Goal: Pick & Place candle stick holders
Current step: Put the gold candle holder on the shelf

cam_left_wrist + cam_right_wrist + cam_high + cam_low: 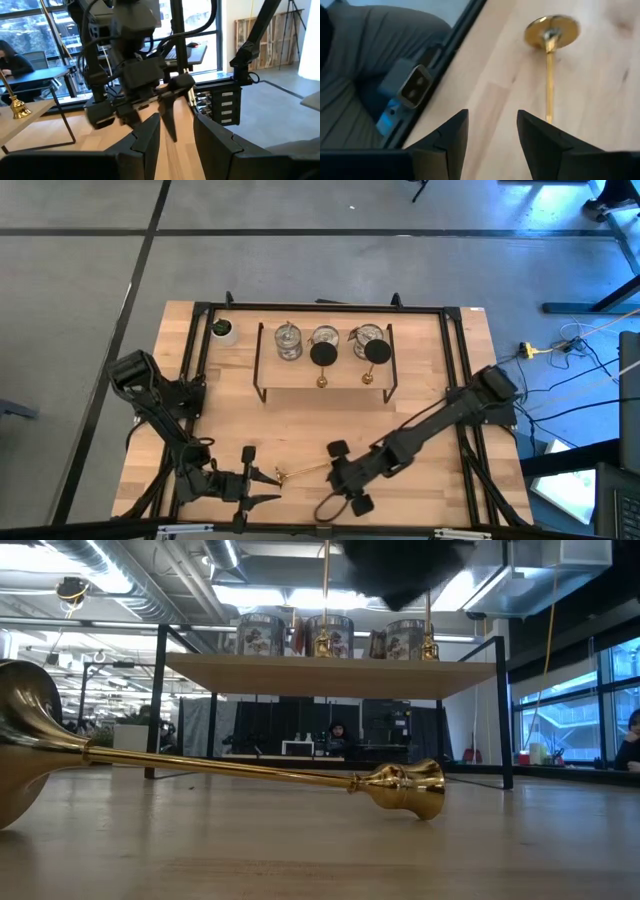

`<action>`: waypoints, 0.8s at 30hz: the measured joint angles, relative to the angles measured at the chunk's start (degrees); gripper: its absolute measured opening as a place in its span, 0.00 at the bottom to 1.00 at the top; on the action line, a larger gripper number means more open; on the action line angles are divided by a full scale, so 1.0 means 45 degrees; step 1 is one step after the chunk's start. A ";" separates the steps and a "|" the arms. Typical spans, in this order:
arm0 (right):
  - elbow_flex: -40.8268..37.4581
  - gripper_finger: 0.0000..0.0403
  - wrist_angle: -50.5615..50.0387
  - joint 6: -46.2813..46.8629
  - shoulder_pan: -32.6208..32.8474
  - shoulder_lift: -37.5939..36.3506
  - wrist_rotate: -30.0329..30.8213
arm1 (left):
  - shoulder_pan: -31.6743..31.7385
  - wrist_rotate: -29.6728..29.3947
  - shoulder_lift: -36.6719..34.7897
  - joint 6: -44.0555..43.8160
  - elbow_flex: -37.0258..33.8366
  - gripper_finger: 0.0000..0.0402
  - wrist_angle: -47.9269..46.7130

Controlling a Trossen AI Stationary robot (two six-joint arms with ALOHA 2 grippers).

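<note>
One gold candle stick holder point(305, 470) lies on its side on the table near the front edge. Its disc end point(20, 740) points toward the table's left and its bulbed end point(410, 785) toward the right. My right gripper point(492, 117) hovers open above the bulbed end, slanting down along the stem point(550, 75) toward the disc. My left gripper point(270, 487) is part open, well above the table, pointing level toward the right, with nothing between its fingers point(150, 130). Two more gold sticks point(323, 358) point(376, 355) and three silvery cups point(325, 337) stand on the shelf.
A black wire rack with a wooden shelf point(325, 385) stands at the far middle of the table. A small white pot with a green plant point(222, 330) sits at the far left. A black frame point(195, 360) runs round the table's edges. Bare wood lies between rack and grippers.
</note>
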 joint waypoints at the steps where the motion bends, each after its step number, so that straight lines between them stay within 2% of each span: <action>1: 0.0318 0.43 -0.0169 -0.0101 -0.0097 0.0179 -0.0002 | -0.0001 0.0004 0.0000 0.0003 0.0000 0.28 -0.0026; 5: 0.1118 0.43 -0.0831 -0.0227 -0.0545 0.0968 0.0288 | -0.0001 0.0015 0.0000 0.0008 0.0000 0.28 -0.0077; 8: 0.1159 0.43 -0.0580 -0.0205 -0.0798 0.1448 -0.0053 | -0.0010 0.0024 0.0000 0.0003 0.0000 0.28 -0.0150; 14: 0.1174 0.43 0.0056 -0.0570 -0.0857 0.1466 0.0230 | -0.0078 0.0073 0.0000 -0.0069 0.0000 0.28 -0.0346; 18: 0.1174 0.43 -0.0166 -0.0287 -0.1047 0.1466 -0.0364 | -0.0069 0.0102 0.0000 -0.0094 0.0000 0.28 -0.0346; 24: 0.1174 0.43 -0.0589 -0.0204 -0.1174 0.1466 -0.0356 | -0.0069 0.0131 -0.0007 -0.0092 0.0000 0.28 -0.0346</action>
